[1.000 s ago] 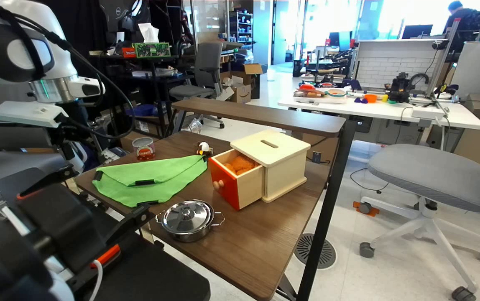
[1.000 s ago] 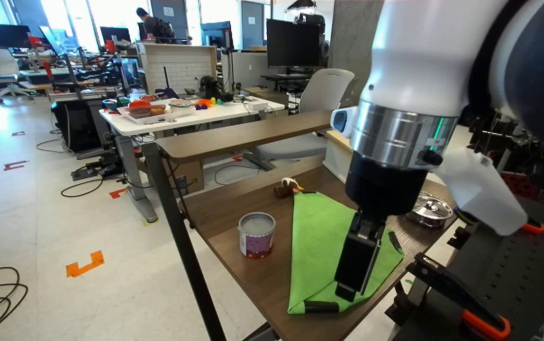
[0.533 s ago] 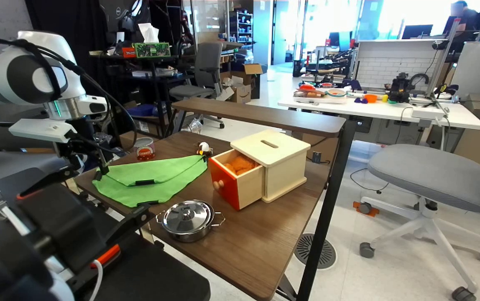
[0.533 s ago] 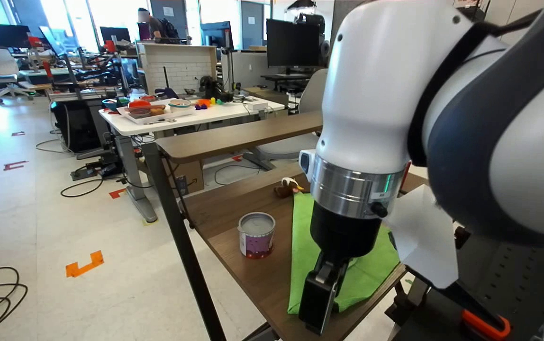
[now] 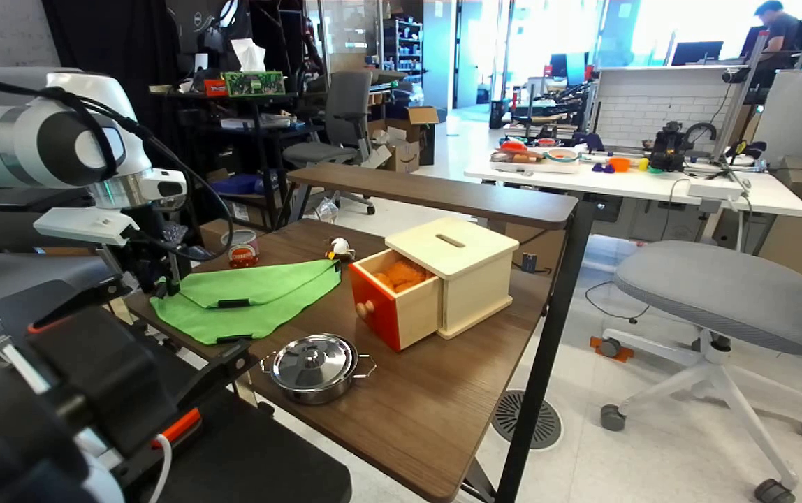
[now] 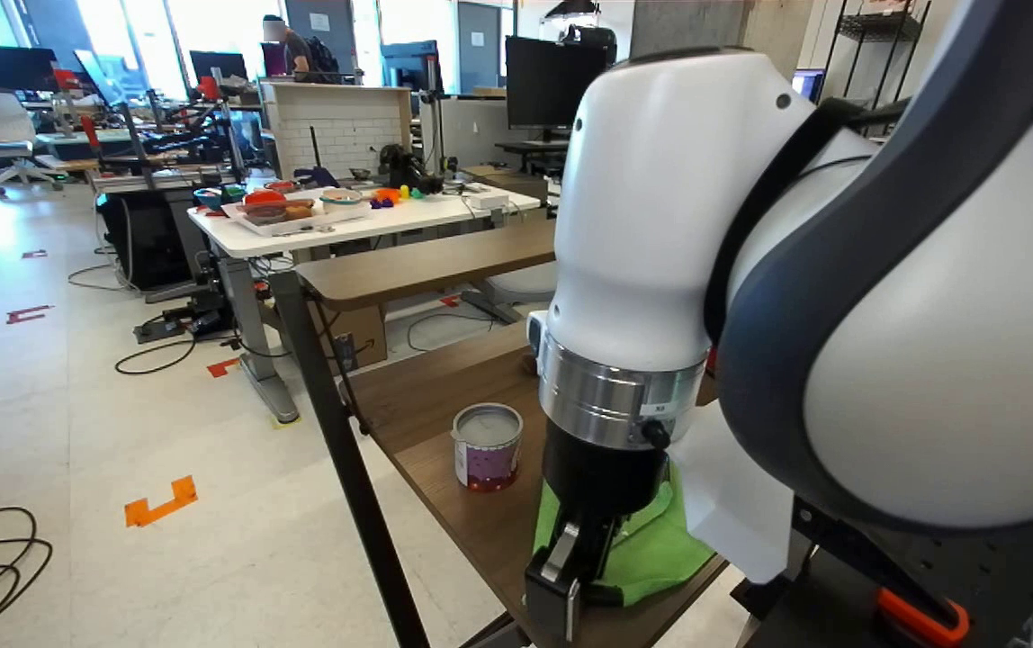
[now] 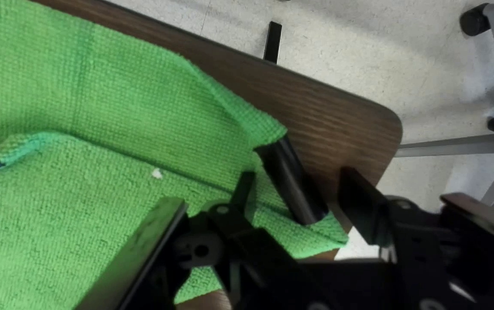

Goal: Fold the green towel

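The green towel lies folded over on the brown table in both exterior views. It has black pieces at its corners and along the folded edge. In the wrist view the towel fills the left side, and a black corner piece lies between my fingers. My gripper is open, with one finger over the cloth and one past its edge near the table corner. In an exterior view the gripper points down at the towel's near corner. The arm hides much of the towel there.
A can stands beside the towel. A toy bird is at its far corner. A lidded metal pot and a wooden box with an open orange drawer stand on the table. A raised shelf runs along the back.
My gripper has moved over to the towel's near corner and gone down around it. The towel has shifted slightly, its far corner still at the toy bird.
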